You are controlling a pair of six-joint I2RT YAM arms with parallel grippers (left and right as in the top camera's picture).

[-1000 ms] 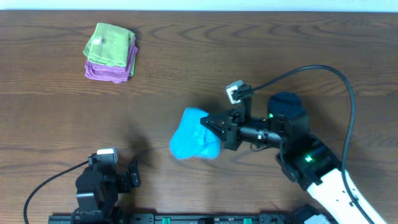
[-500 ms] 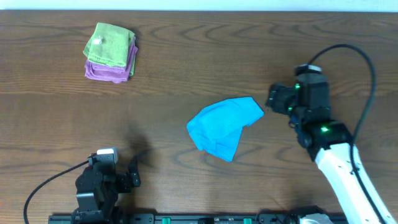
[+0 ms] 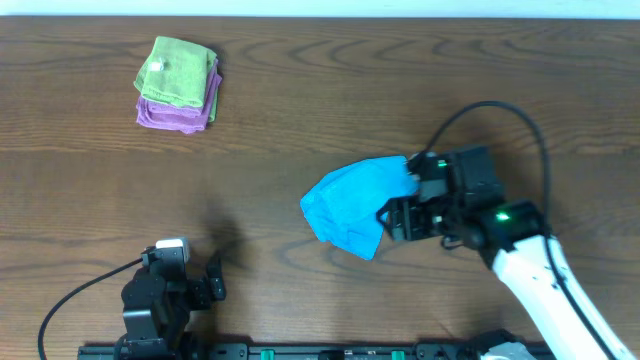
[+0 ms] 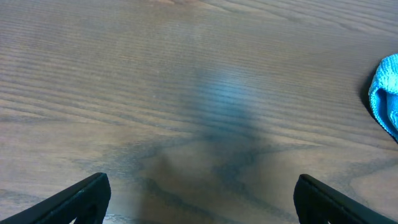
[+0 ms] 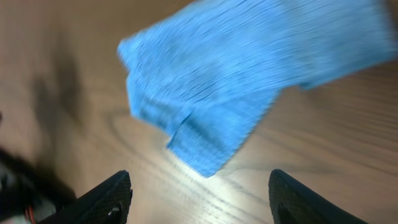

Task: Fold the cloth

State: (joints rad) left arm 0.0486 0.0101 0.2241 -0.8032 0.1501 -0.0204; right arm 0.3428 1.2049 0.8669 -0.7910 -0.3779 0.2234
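Note:
The blue cloth (image 3: 352, 203) lies loosely folded and rumpled on the dark wooden table, right of centre. My right gripper (image 3: 392, 220) hovers at its lower right edge, open, with nothing between its fingers. In the right wrist view the cloth (image 5: 249, 81) fills the upper middle, and one corner points down toward the gap of the right gripper (image 5: 199, 190). My left gripper (image 3: 212, 282) rests at the front left, open and empty. The left wrist view shows bare table ahead of the left gripper (image 4: 202, 193), with the cloth (image 4: 388, 93) only at the right edge.
A stack of folded cloths (image 3: 178, 82), green on purple, sits at the back left. The right arm's black cable (image 3: 500, 115) loops above the table behind the arm. The table's far edge (image 3: 320, 18) runs along the top.
The right gripper let go of the bunched cloth and pulled away to the right. The cloth now lies spread wider. The open gripper has come back to its lower right edge. The left arm has not moved.

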